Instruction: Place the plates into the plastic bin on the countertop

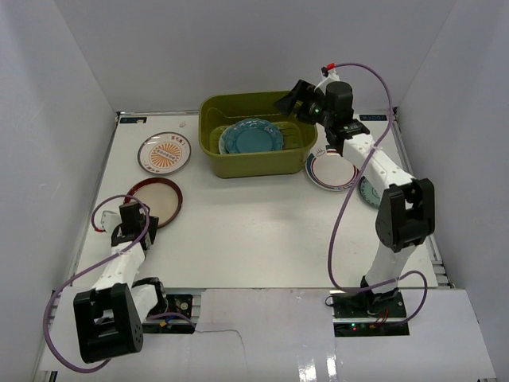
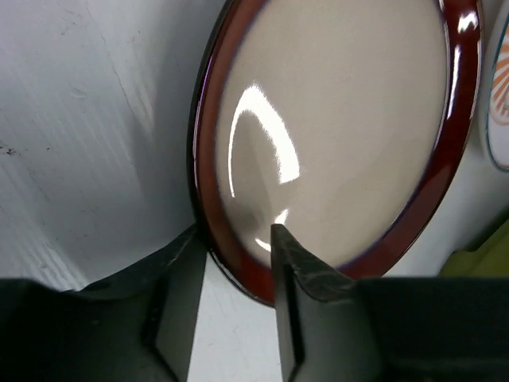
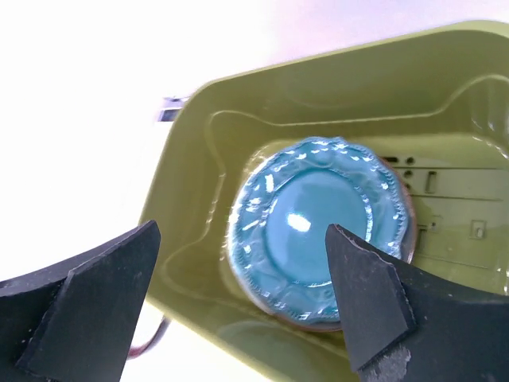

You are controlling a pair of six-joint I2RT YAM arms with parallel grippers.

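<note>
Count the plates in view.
At least 6: orange sunburst plate far left; dark red plate near left; teal scalloped plate in the bin, partly covering at least one other; ring-rimmed plate and teal-edged plate right of it.

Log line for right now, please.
left hand: astride dark red plate rim, grip unconfirmed | right hand: open over plastic bin | teal scalloped plate: in bin

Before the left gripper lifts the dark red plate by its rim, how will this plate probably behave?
The dark red plate shows sharp glossy highlights, so it is probably slippery between the fingers of the left gripper. It looks rigid and glazed, likely ceramic, so it may chip if dropped. Held at one edge only, it will probably tilt down.
</note>
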